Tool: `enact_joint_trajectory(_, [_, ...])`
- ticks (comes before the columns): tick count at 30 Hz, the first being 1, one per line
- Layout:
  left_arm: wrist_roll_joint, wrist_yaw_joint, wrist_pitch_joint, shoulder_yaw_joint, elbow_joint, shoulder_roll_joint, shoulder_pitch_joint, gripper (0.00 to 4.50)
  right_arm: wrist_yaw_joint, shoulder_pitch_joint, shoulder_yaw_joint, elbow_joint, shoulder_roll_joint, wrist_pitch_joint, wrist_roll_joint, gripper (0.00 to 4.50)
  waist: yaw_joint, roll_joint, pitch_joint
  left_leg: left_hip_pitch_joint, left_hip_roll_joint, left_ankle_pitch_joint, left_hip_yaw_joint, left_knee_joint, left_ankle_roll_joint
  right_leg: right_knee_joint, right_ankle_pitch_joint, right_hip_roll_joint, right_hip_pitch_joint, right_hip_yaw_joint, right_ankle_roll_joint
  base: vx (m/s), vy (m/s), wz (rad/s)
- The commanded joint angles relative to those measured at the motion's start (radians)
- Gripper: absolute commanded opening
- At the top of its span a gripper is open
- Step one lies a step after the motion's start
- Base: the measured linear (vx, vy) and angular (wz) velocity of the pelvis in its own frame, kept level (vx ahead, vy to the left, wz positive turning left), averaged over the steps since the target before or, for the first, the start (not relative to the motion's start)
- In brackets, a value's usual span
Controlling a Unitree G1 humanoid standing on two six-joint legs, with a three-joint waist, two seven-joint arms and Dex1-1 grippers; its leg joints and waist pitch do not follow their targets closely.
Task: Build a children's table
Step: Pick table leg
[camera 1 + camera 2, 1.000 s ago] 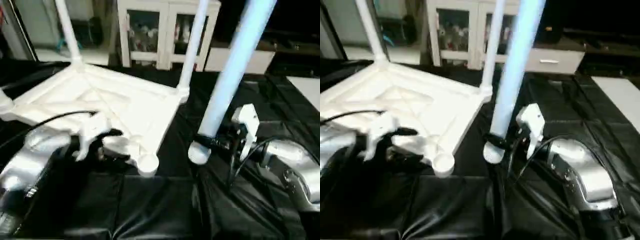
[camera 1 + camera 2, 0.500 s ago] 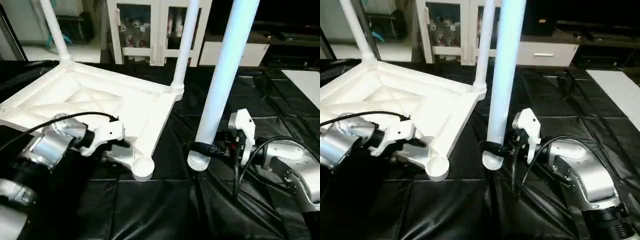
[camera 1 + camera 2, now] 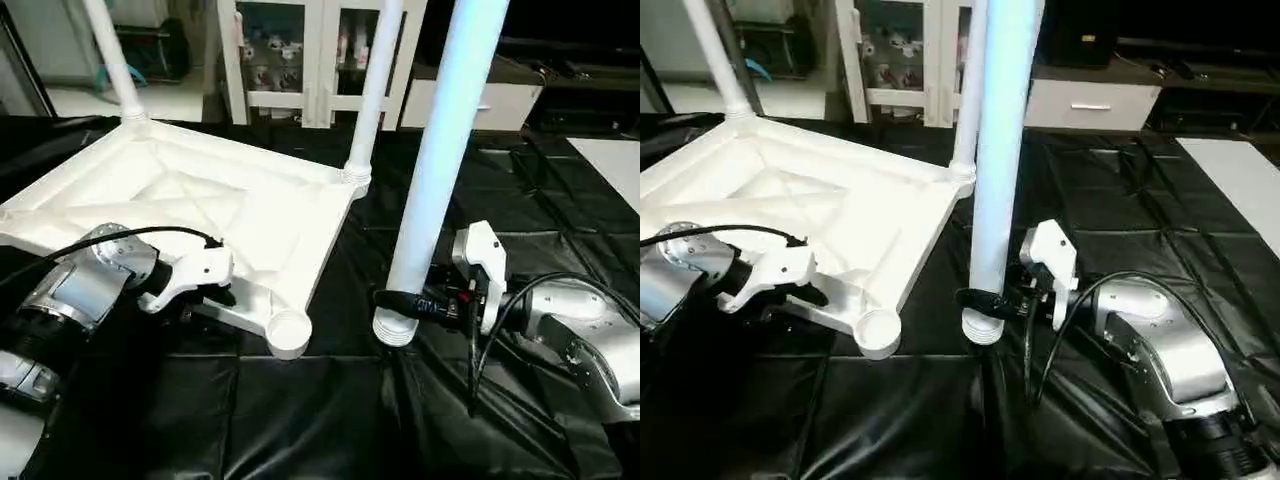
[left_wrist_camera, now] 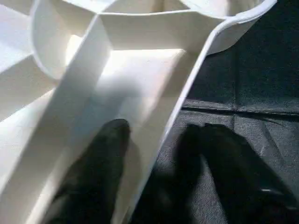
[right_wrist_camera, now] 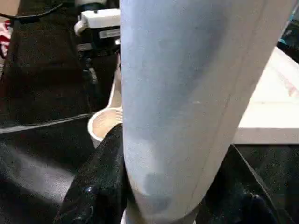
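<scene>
On black sheet [image 3: 300, 420], right gripper [image 3: 400, 300] clamps upright leg [image 3: 435, 170]; left gripper [image 4: 149, 186] pinches tabletop [image 3: 200, 200] rim

Held leg [image 3: 432, 170] now more upright, still near corner socket [image 3: 288, 328].

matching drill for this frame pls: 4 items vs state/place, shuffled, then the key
1. left gripper
2. right gripper
3. empty corner socket
4. two far legs

A. standing upright in the tabletop's far sockets
B. shut on the loose leg, near its ribbed end
C. astride the tabletop's rim
D. nearest the loose leg's lower end, open on top

Pairs: 1-C, 2-B, 3-D, 4-A
</scene>
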Motion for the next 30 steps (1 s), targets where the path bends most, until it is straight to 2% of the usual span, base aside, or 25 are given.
enact_joint_trajectory(1, [0.010, -0.002, 0.009, 0.015, 0.004, -0.004, -0.015, 2.60, 0.007, -0.013, -0.003, 0.005, -0.002, -0.018, -0.016, 1.82, 0.002, 0.005, -0.058, 0.049, 0.109, -0.305, -0.045, -0.104, -0.058, -0.071, -0.085, -0.081, 0.008, 0.032, -0.260, 0.000, 0.000, 0.00])
enact_joint_trajectory(5, [0.017, 0.000, 0.015, 0.013, 0.003, -0.007, -0.010, 2.33, 0.003, -0.012, 0.000, 0.011, 0.002, -0.026, -0.018, 1.82, 0.010, 0.005, -0.060, 0.051, 0.109, -0.294, -0.043, -0.104, -0.064, -0.070, -0.066, -0.082, 0.006, 0.033, -0.251, 0.000, 0.000, 0.00])
enact_joint_trajectory(7, [0.023, 0.009, 0.002, 0.011, 0.013, -0.015, -0.011, 2.10, 0.000, -0.010, 0.003, 0.012, 0.005, -0.030, -0.021, 1.82, 0.014, 0.005, -0.061, 0.049, 0.109, -0.268, -0.042, -0.103, -0.055, -0.067, -0.029, -0.081, 0.007, 0.033, -0.254, 0.000, 0.000, 0.00])
enact_joint_trajectory(16, [0.039, 0.002, 0.013, -0.016, -0.012, -0.028, 0.018, 1.45, -0.003, -0.007, 0.003, 0.014, 0.016, -0.038, -0.027, 1.82, 0.014, 0.004, -0.062, 0.046, 0.110, -0.242, -0.041, -0.101, -0.033, -0.065, 0.005, -0.081, 0.010, 0.032, -0.262, 0.000, 0.000, 0.00])
enact_joint_trajectory(18, [0.017, -0.008, 0.063, -0.005, -0.039, -0.040, 0.038, 1.28, -0.009, -0.009, 0.000, 0.015, 0.021, -0.038, -0.024, 1.82, 0.014, 0.004, -0.063, 0.046, 0.111, -0.241, -0.041, -0.101, -0.033, -0.064, 0.007, -0.082, 0.011, 0.032, -0.262, 0.000, 0.000, 0.00])
enact_joint_trajectory(19, [0.003, -0.005, 0.121, 0.004, -0.068, -0.047, 0.052, 1.08, -0.013, -0.009, -0.001, 0.015, 0.024, -0.039, -0.025, 1.82, 0.012, 0.006, -0.063, 0.046, 0.112, -0.233, -0.040, -0.102, -0.036, -0.061, 0.018, -0.081, 0.010, 0.032, -0.267, 0.000, 0.000, 0.00])
enact_joint_trajectory(24, [-0.040, 0.029, 0.255, 0.041, -0.135, -0.077, 0.092, 0.86, -0.055, -0.011, -0.012, 0.026, 0.039, -0.034, -0.037, 1.82, 0.011, 0.003, -0.062, 0.047, 0.108, -0.219, -0.034, -0.099, -0.029, -0.063, 0.022, -0.076, 0.008, 0.033, -0.272, 0.000, 0.000, 0.00])
enact_joint_trajectory(25, [-0.060, 0.073, 0.306, 0.065, -0.158, -0.104, 0.110, 0.80, -0.093, -0.017, -0.018, 0.043, 0.053, -0.028, -0.052, 1.82, 0.011, -0.001, -0.062, 0.046, 0.108, -0.220, -0.033, -0.099, -0.027, -0.063, 0.018, -0.077, 0.009, 0.034, -0.272, 0.000, 0.000, 0.00])
enact_joint_trajectory(29, [-0.065, 0.243, 0.456, 0.130, -0.224, -0.188, 0.167, 0.61, -0.207, -0.047, -0.044, 0.102, 0.101, 0.000, -0.085, 1.82, 0.008, -0.003, -0.057, 0.043, 0.109, -0.249, -0.035, -0.100, -0.039, -0.076, -0.077, -0.084, 0.010, 0.037, -0.270, 0.000, 0.000, 0.00])
enact_joint_trajectory(30, [-0.062, 0.269, 0.482, 0.141, -0.237, -0.201, 0.176, 0.60, -0.224, -0.052, -0.050, 0.108, 0.109, 0.007, -0.085, 1.82, 0.008, -0.007, -0.057, 0.045, 0.110, -0.254, -0.034, -0.098, -0.040, -0.077, -0.090, -0.085, 0.009, 0.038, -0.268, 0.000, 0.000, 0.00])
